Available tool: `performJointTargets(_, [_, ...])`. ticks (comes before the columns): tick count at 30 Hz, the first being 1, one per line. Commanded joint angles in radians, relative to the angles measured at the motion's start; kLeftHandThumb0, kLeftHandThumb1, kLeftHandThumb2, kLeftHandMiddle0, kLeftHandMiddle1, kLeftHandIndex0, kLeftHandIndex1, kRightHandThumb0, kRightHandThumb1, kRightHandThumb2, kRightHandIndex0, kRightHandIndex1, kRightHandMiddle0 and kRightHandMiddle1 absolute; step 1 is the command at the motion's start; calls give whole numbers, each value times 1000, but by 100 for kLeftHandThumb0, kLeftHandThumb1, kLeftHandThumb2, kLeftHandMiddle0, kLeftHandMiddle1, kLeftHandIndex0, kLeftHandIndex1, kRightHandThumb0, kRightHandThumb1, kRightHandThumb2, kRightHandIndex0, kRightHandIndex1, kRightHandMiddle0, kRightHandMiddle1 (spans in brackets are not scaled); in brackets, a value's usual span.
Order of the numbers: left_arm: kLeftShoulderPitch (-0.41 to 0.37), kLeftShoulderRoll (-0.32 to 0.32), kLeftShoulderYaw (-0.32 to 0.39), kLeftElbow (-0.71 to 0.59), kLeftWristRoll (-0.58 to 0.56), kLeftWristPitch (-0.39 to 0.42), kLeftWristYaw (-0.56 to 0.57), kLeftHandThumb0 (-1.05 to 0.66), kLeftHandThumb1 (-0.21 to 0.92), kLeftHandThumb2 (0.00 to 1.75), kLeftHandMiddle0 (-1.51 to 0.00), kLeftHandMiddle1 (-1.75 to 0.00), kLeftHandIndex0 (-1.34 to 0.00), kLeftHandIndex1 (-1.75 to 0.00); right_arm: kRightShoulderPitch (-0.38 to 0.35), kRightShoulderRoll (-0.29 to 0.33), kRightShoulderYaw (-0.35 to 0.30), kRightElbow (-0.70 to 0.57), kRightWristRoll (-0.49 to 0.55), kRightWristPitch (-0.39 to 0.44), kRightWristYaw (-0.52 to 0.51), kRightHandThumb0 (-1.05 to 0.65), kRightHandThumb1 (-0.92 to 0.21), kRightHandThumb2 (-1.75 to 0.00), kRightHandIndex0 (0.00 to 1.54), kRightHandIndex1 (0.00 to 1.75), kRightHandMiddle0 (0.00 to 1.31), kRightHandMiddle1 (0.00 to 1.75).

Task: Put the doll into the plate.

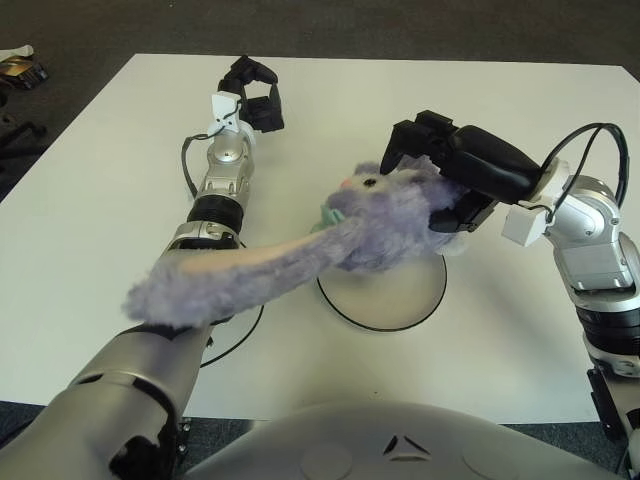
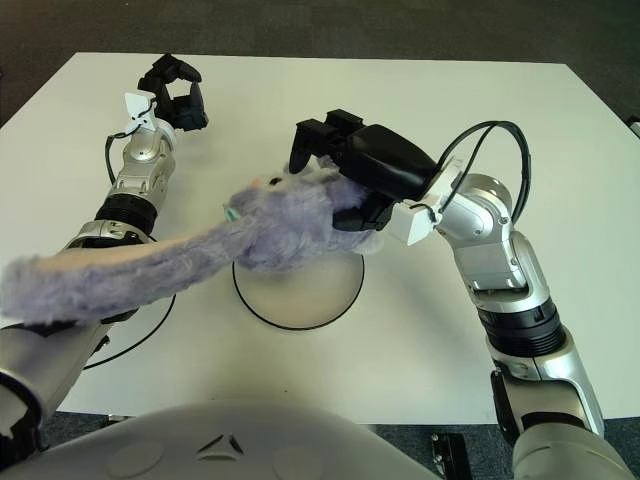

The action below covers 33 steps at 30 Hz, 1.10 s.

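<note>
right hand (image 1: 455, 170) fingers release the purple doll (image 1: 385, 215) above the white plate (image 1: 385, 290) | its long ear hangs across the left arm | left hand (image 1: 255, 95) curled, holding nothing, far across the bench (image 1: 120, 200)

Right hand (image 1: 455, 170) raised mid-table, fingers opening, left hand (image 1: 252, 92) extended far forward

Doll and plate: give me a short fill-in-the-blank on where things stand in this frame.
1. The doll is being released by the ____ hand.
2. The doll drops towards the round ____.
3. The doll's fur is ____.
4. The left hand shows far across the ____ table, holding nothing.

Missing words: right; plate; purple; white
</note>
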Motion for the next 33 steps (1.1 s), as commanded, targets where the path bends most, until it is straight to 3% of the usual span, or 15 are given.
performJointTargets(1, [-25,1,4,10,-4,-4,-1,-51,25,140,-135,-175,-67,-175,-2,-29,-12,-22,31,11,32,21,-26,-161,0,87,0,132])
performJointTargets(14, [-25,1,3,9,-7,0,-5,-51,25,140,-135,-175,-67,-175,-12,-82,-34,-68,104,59,112,20,-27,-155,0,58,0,114])
performJointTargets(27, [-22,3,4,8,-11,-7,-11,-51,26,140,-134,-175,-66,-175,4,-111,-64,-120,146,124,137,11,-29,-151,0,72,0,117])
performJointTargets(33, [-22,4,0,9,-4,-9,-8,-51,24,141,-135,-175,-68,-175,6,-112,-66,-124,165,126,142,7,-27,-148,0,70,0,111])
